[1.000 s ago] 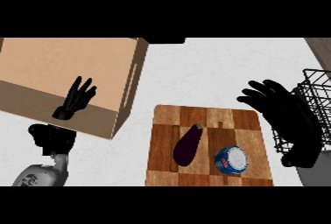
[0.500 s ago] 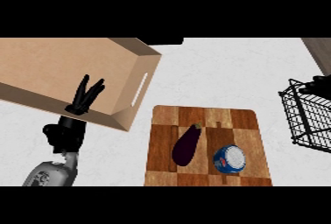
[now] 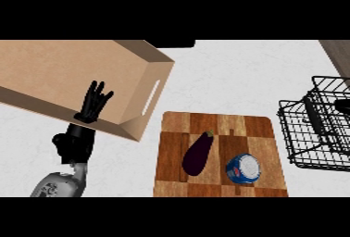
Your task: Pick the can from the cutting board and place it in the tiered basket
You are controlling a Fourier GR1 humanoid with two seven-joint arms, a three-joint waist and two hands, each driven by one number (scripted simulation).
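Can (image 3: 244, 168): blue and white, standing upright on the wooden cutting board (image 3: 222, 127), lower right, just beside a dark eggplant (image 3: 196, 154). Tiered basket (image 3: 321, 125) is cut off at the right edge. Left hand (image 3: 94, 99) is seen over a cardboard box (image 3: 61, 76), fingers straight and spread, nothing held.

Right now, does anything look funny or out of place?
Yes. The can stands upright on the cutting board, beside an eggplant, but the big cardboard box sits askew on the counter, with the left hand resting open in front of it.
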